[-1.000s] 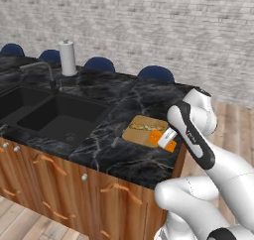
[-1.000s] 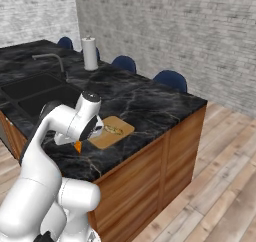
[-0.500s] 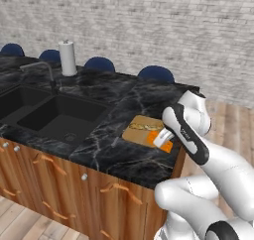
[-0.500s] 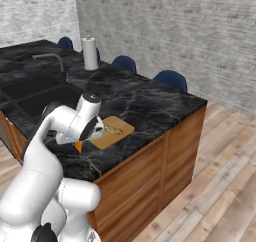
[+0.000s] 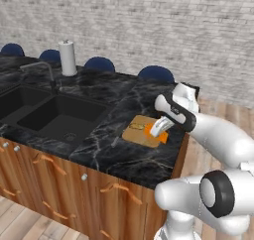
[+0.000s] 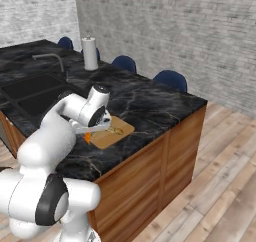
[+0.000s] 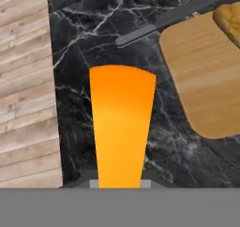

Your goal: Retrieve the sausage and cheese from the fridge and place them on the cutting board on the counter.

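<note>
Gripping one cheese [image 7: 121,127] wedge

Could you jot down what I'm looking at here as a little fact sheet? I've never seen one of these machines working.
Setting: simulated kitchen, black marble counter with an inset sink
Robot: white arm, gripper shut on the cheese
Cheese: orange wedge, held by the edge of the cutting board, above the counter
Cutting board: tan wood, near the counter's edge
On the board: a small yellowish item, too small to identify
Also there: paper towel roll, faucet, blue chairs behind the counter
</note>
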Controlling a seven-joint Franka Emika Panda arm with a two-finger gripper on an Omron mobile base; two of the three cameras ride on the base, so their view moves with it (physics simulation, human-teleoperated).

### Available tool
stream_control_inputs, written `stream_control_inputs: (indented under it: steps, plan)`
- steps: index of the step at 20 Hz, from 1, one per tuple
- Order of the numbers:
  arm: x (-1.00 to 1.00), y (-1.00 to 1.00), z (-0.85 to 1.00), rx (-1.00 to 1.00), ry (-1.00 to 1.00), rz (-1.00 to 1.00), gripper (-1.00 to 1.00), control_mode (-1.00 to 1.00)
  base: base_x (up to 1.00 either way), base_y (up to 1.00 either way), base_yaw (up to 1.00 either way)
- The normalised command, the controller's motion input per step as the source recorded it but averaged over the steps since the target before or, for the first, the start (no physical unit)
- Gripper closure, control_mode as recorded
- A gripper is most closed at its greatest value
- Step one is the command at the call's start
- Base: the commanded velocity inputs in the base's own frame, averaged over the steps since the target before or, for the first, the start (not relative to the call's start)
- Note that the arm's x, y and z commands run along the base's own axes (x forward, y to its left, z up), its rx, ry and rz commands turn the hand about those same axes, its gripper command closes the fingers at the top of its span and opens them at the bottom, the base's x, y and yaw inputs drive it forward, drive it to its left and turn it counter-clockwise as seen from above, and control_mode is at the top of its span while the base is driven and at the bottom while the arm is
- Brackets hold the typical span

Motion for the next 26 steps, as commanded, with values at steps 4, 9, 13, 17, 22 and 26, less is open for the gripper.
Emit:
stream_control_inputs:
  steps: [4,9,13,17,22,26]
  plan:
    - [0.48,-0.2,-0.06,-0.05,0.0,0.15,1.0,-1.0,0.0,0.0,0.0]
    - [0.25,-0.05,-0.28,-0.14,-0.12,0.2,1.0,-1.0,0.0,0.0,0.0]
    - [0.28,0.1,-0.28,-0.08,-0.15,0.16,1.0,-1.0,0.0,0.0,0.0]
    - [0.27,0.24,-0.34,-0.02,-0.13,0.08,1.0,-1.0,0.0,0.0,0.0]
    - [0.37,0.08,-0.36,0.0,-0.03,0.02,1.0,-1.0,0.0,0.0,0.0]
    - [0.54,0.01,-0.31,0.0,0.0,0.0,1.0,-1.0,0.0,0.0,0.0]
